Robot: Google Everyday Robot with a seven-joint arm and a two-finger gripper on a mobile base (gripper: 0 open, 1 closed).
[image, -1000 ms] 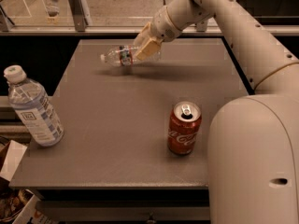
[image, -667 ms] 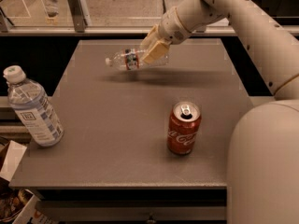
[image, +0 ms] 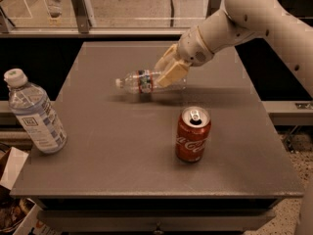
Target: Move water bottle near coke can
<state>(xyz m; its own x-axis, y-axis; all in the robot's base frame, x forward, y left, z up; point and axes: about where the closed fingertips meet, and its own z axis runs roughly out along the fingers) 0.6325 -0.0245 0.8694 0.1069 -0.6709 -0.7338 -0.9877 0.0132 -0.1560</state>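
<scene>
The water bottle [image: 140, 82] is a small slim clear bottle with a white cap and a red and blue label band. It lies on its side, cap to the left, held just above the grey table [image: 122, 146]. My gripper [image: 169, 70] is shut on the bottle's rear half, coming in from the upper right. The coke can [image: 192, 134] stands upright on the table, below and a little right of the bottle, with a gap between them.
A larger, fatter clear bottle [image: 34, 113] with a blue-white label stands near the table's left edge. My white arm [image: 254, 18] crosses the upper right. A railing and floor lie behind the table. Boxes sit on the floor at lower left.
My gripper has carried the water bottle from the far left part of the table rightward and toward the front, closer to the coke can. The can and the larger bottle have not moved.
</scene>
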